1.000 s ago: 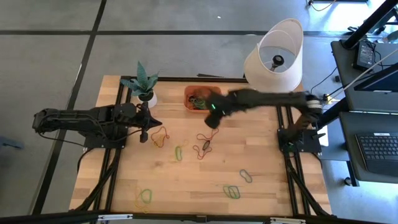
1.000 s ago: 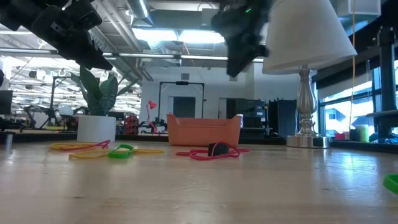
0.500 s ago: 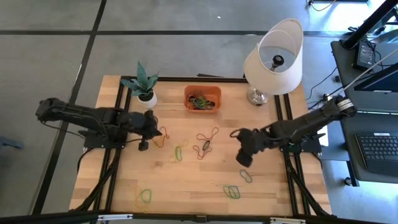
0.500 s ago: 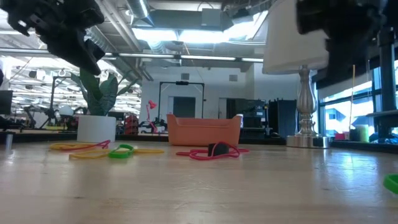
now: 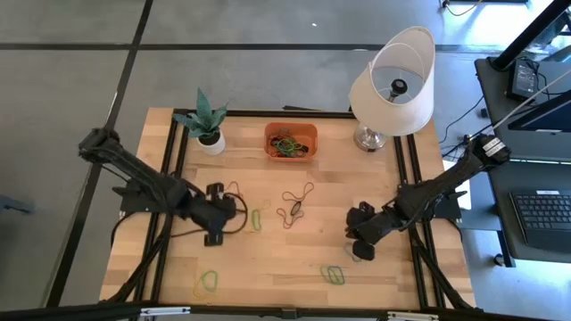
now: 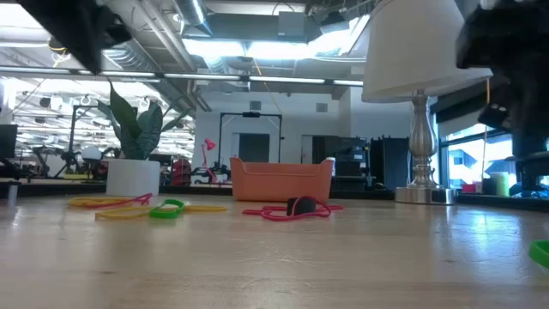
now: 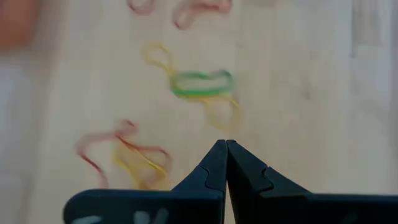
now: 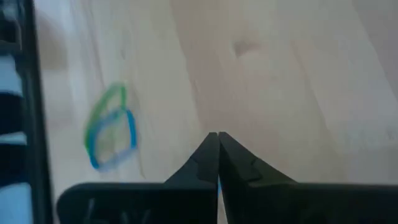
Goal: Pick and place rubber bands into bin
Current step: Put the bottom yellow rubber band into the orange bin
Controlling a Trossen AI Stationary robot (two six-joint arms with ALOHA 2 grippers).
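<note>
The orange bin (image 5: 290, 141) stands at the table's far middle with several rubber bands in it. Loose rubber bands lie flat on the wood: a red and black tangle (image 5: 294, 205), a green one (image 5: 256, 218), a red and yellow pair (image 5: 230, 194), a green and blue pair (image 5: 333, 275). My left gripper (image 5: 215, 237) hovers shut just near of the red and yellow pair, with the green band (image 7: 202, 83) ahead of its tips (image 7: 225, 144). My right gripper (image 5: 358, 251) is shut low over the wood at the near right, the green and blue pair (image 8: 112, 127) beside it. Nothing shows between either pair of fingers.
A white plant pot (image 5: 211, 141) stands left of the bin and a lamp with a white shade (image 5: 393, 85) at the far right corner. Another green and yellow band (image 5: 207, 283) lies near the front left edge. Bare wood spreads across the table's near middle.
My left gripper has swung from beside the plant pot toward the table's near edge and a little right, tipping more steeply down. My right gripper has left the bin, swept toward the right and near edges, and come down low over the wood.
</note>
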